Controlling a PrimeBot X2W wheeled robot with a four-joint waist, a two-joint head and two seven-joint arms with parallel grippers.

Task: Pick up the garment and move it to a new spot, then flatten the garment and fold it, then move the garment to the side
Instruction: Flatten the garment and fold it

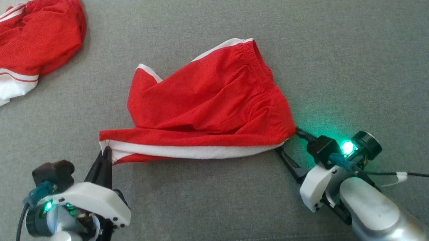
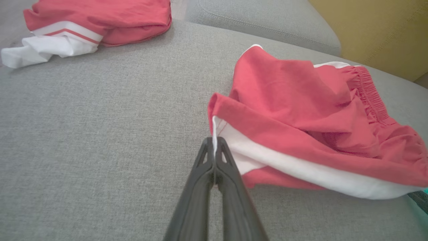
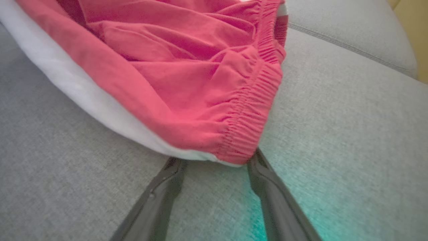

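Near, left tool [image 1: 104,155]: sits at the near-left corner of the red shorts [image 1: 213,105], fingers pressed together on the white hem band. A sliver of white cloth shows nipped between the tips in the left wrist view

Near, right tool [image 1: 289,141]: sits at the shorts' near-right corner, fingers apart, straddling the gathered end of the waistband. Cloth drapes over the tips; as far as I can tell it is not clamped

The shorts lie on the grey sofa seat [image 1: 346,48], starting between the two tools and spreading away from them. The near edge runs roughly straight from tool to tool, so the long axis goes left to right. Each arm is nearest its own corner

Judgement: the coming move turns on the right corner. It lies dead ahead of the right tips, which likely need to close on it before the edge can be lifted or drawn taut

Cloth: thin, matte red, softly creased, with a white band along the near hem. The ruched elastic waistband runs away along the right side. At the far left a flap is folded over, ending in a white-edged point. The seat is a coarse grey weave, flat

Beyond the shorts, far left: a second red-and-white garment [image 1: 28,39], bunched, well apart
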